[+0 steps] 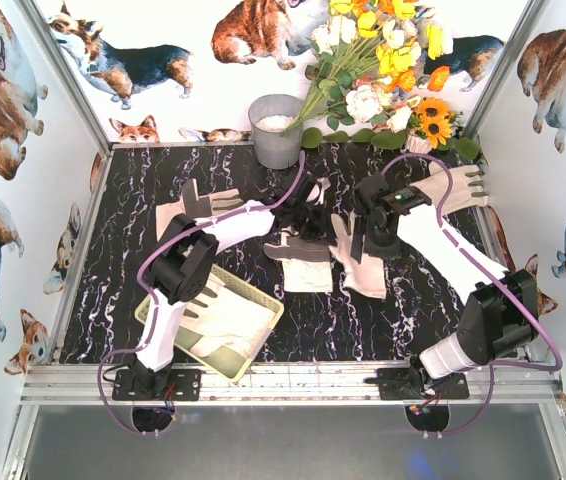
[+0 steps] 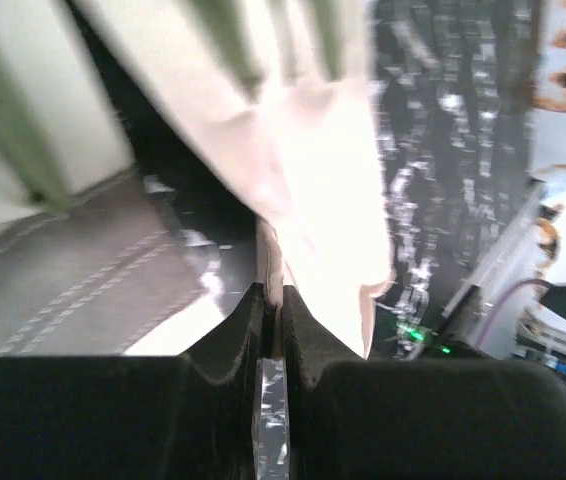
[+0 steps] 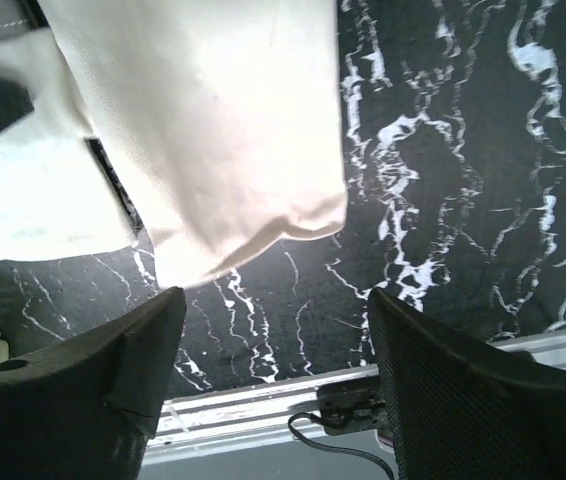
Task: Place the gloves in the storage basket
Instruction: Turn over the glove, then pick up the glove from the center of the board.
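toward the near left of the black marbled table [image 1: 343, 330]: the storage basket [image 1: 235, 372], pale yellow-green, set askew, with white gloves [image 1: 233, 325] lying inside.

right of the basket and farther back, at the end of the long reach: the left gripper [image 2: 273, 300], jaws pressed tight together, pinching a thin fold of the pinched glove [image 2: 313, 190]. cream cloth caught right at the tips, fanning up and away from them, blurred and close to the lens.

farther right of the basket again: the right gripper [image 3: 278, 295], jaws spread wide, gripping nothing. between its fingers [image 3: 123, 370] only bare marble. just ahead of the tips, touching neither, the hem of a pale glove [image 3: 213, 130], flat on the table and outside the gap.

seen from above, right of the basket's far corner: a heap of gloves [image 1: 308, 265], white and grey pieces overlapping, under both grippers. cannot tell from there which piece sits in the left pinch.

behind the basket: a rear glove [image 1: 198, 205] with grey fingers, flat on the marble. well apart to the basket's right, past the right arm: a far glove [image 1: 453, 185], fingers pointing away from the basket.
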Available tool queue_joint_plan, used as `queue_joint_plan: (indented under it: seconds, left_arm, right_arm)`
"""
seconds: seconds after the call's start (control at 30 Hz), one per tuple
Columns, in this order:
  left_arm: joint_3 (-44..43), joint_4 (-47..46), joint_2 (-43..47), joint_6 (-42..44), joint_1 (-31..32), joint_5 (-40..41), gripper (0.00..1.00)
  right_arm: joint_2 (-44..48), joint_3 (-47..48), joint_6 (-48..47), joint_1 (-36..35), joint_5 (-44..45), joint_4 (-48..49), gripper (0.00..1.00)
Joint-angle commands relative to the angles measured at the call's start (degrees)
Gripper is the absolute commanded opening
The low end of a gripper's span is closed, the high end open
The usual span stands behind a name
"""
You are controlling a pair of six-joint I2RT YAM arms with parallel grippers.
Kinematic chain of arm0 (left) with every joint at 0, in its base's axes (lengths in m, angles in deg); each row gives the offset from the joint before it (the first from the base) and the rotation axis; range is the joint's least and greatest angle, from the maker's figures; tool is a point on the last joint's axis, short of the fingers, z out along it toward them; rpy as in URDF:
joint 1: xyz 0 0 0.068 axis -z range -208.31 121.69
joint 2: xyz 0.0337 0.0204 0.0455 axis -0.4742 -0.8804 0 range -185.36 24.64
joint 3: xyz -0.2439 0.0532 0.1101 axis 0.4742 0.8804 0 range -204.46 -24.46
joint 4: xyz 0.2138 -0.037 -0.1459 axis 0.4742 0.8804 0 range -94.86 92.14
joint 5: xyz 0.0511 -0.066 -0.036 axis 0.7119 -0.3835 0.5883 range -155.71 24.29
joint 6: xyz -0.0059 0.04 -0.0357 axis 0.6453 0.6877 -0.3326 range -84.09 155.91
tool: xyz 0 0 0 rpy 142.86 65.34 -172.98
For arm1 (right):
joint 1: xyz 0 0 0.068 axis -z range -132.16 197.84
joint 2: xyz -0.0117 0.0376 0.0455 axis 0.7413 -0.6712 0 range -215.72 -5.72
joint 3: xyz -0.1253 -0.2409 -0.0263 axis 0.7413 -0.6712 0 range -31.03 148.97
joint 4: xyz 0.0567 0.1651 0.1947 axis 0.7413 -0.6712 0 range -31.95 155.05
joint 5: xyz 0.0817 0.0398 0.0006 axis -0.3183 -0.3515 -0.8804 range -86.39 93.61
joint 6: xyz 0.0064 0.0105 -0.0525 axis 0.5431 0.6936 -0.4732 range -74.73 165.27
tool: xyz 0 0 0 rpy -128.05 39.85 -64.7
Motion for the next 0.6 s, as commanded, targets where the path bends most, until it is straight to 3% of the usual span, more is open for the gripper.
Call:
queue_joint_plan:
  seconds: [0.0,0.17,0.3,0.4,0.57]
  left_arm:
    - [0.05,6.3,-1.39,4.23,-1.29,3.88,0.0]
    - [0.38,6.42,-1.85,4.0,-2.62,3.28,0.0]
    - [0.49,5.54,-2.32,3.09,-3.13,1.84,0.0]
    - [0.43,5.45,-2.33,2.87,-3.34,1.64,0.0]
    - [0.47,5.36,-2.09,1.77,-3.53,1.49,0.0]
  right_arm:
    - [4.22,-1.04,0.03,0.66,-4.58,6.19,0.76]
    - [6.77,-5.41,-1.16,7.31,-10.63,8.39,0.71]
    - [6.74,-12.26,-2.47,15.44,-18.83,15.47,0.69]
    - [3.59,-12.99,-3.64,20.09,-23.56,18.82,0.67]
    - [-4.58,-9.2,-7.06,22.13,-25.55,20.26,0.65]
